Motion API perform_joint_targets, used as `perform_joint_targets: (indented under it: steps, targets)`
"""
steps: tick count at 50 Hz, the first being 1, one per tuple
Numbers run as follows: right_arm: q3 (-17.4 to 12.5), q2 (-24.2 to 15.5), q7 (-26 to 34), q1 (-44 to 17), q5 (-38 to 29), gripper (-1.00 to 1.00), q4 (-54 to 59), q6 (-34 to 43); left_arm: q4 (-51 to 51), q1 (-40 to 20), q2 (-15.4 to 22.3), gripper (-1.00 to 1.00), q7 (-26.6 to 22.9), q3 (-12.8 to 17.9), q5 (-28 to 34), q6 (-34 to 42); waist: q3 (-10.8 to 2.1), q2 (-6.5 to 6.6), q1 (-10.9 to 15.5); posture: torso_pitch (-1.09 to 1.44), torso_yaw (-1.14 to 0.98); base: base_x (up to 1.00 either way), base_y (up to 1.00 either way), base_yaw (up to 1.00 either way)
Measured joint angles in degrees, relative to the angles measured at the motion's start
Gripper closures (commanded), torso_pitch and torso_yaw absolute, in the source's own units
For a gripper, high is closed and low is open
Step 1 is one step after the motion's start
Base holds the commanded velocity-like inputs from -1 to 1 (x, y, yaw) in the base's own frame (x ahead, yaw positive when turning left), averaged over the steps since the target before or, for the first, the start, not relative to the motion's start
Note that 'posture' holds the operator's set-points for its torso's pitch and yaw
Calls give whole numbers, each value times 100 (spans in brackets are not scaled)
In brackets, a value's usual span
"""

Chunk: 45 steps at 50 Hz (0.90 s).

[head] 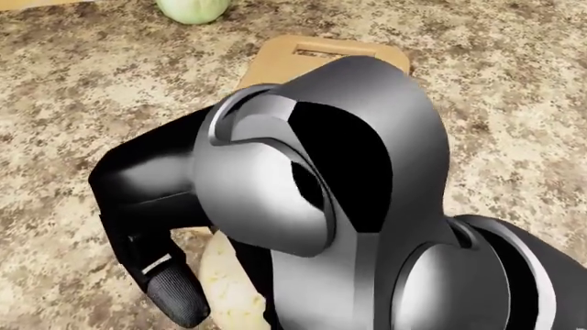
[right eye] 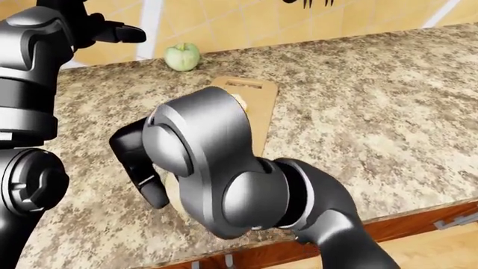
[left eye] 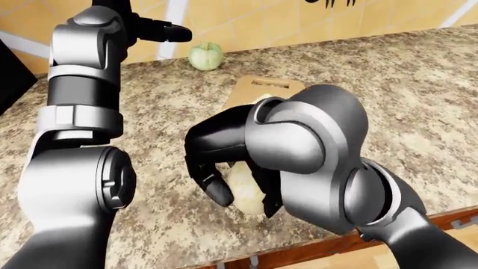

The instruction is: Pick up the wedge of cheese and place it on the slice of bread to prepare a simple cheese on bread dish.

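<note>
The pale yellow cheese wedge (left eye: 246,185) lies on the granite counter near its bottom edge in the left-eye view. My right hand (left eye: 240,197) hangs over it, open, with one dark finger (left eye: 217,191) at the wedge's left side and another at its right. The cheese rests on the counter. My right forearm hides most of the bread slice (right eye: 239,101) on the wooden cutting board (right eye: 256,112). My left hand (left eye: 177,32) is raised high at the top left, open and holding nothing.
A green round fruit (left eye: 205,56) sits by the tiled wall above the board. The board's handle slot (head: 335,49) shows above my wrist in the head view. The counter's edge (left eye: 298,255) runs just below the cheese. My left arm (left eye: 78,117) stands along the left side.
</note>
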Motion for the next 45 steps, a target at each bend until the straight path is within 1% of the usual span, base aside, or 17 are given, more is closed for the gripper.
perform_joint_targets:
  steps: [9,11,18,24,27,32,34,36,40,45]
  targets:
    - [-579,148,0,-268,56,100,612,-434,3,11,-8,-100,4,1,-6,-5,7,9,-17,0,0,0,0,0]
    - [-712,204,0,-404,93,100,820,-559,12,1,-7,-100,6,2,-6,-7,16,18,-20,0,0,0,0,0]
    - [-1258,394,0,-709,71,100,1463,-1024,28,13,-8,-100,7,3,-13,-38,8,30,-29,0,0,0,0,0]
    - [-1802,562,0,-1118,-41,100,2157,-1476,65,0,5,-100,-1,-1,-10,-40,19,42,-40,0,0,0,0,0]
    - [-2129,700,0,-1281,-147,100,2520,-1758,69,-2,27,-100,-6,8,-10,-32,18,49,-45,0,0,0,0,0]
    - [-2838,983,0,-1476,-528,100,3204,-2389,42,-13,45,-100,-11,11,-8,-26,14,57,-49,0,0,0,0,0]
    - [-3118,1043,0,-1523,-691,100,3484,-2663,54,-5,42,-100,-11,11,-8,-45,7,58,-49,0,0,0,0,0]
    - [-3305,1063,-23,-1555,-814,100,3717,-2878,84,-3,45,-100,-7,15,-6,-56,7,59,-52,0,0,0,0,0]
    - [-3531,1021,-221,-1739,-881,100,4241,-3162,60,-3,37,-100,-6,12,-6,-23,20,69,-55,0,0,0,0,0]
    - [-3642,900,-543,-1831,-846,100,4660,-3380,69,-1,33,-100,-6,12,-14,-29,9,58,-61,0,0,0,0,0]
